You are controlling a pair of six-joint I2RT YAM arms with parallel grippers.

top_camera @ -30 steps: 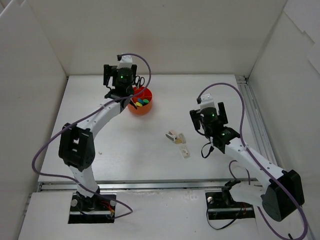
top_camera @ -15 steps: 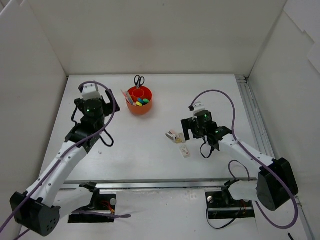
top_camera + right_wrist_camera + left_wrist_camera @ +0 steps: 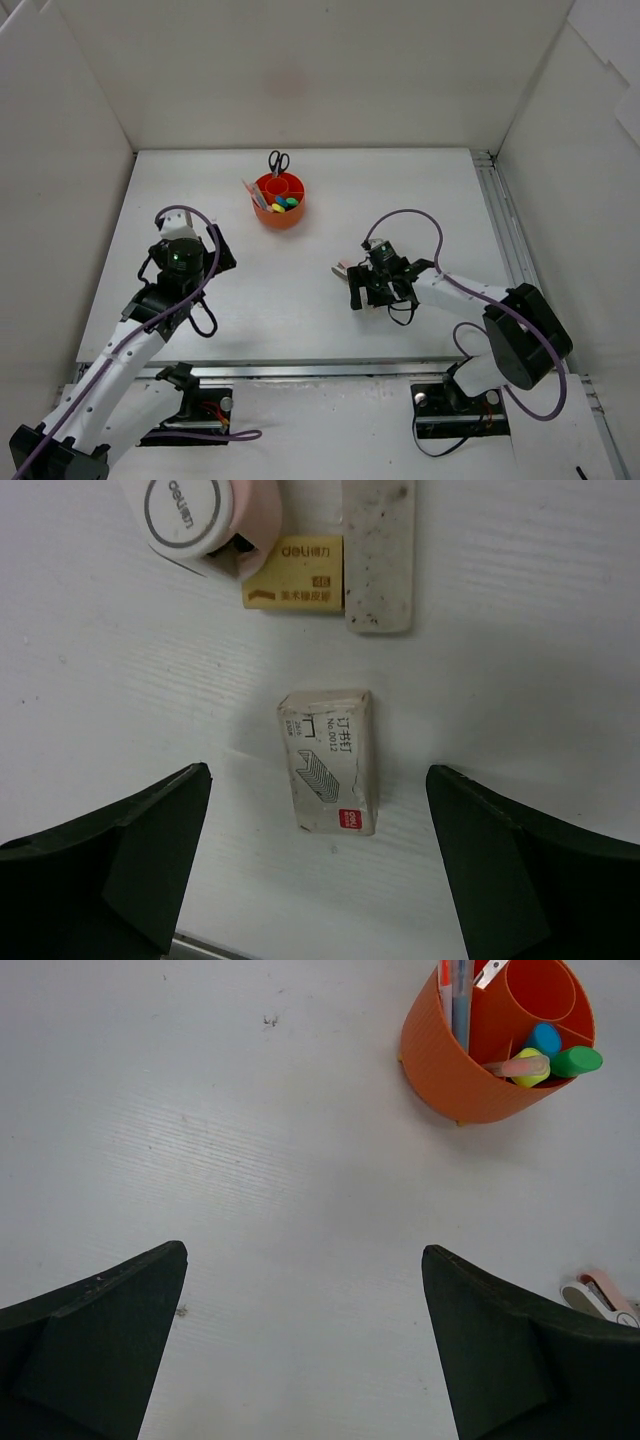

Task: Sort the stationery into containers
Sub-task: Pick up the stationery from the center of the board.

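Note:
The orange organiser (image 3: 279, 200) stands at the table's back centre and also shows in the left wrist view (image 3: 497, 1045). It holds blue (image 3: 545, 1038), green (image 3: 577, 1061) and yellow (image 3: 530, 1070) highlighters, pens (image 3: 460, 1000) and black-handled scissors (image 3: 278, 160). My left gripper (image 3: 183, 262) is open and empty over bare table, near-left of the organiser. My right gripper (image 3: 318, 770) is open, its fingers on either side of a small white staple box (image 3: 330, 762) on the table. Just beyond the box lie a yellow eraser (image 3: 294, 585), a white eraser (image 3: 379, 555) and a pink-and-white round item (image 3: 205, 520).
White walls enclose the table on the left, back and right. A metal rail (image 3: 505, 240) runs along the right edge and another along the near edge. The pink-and-white item also shows at the lower right of the left wrist view (image 3: 600, 1295).
My left arm has drawn back from the organiser to the near left. My right arm has moved left and lower, over the small items in the middle of the table.

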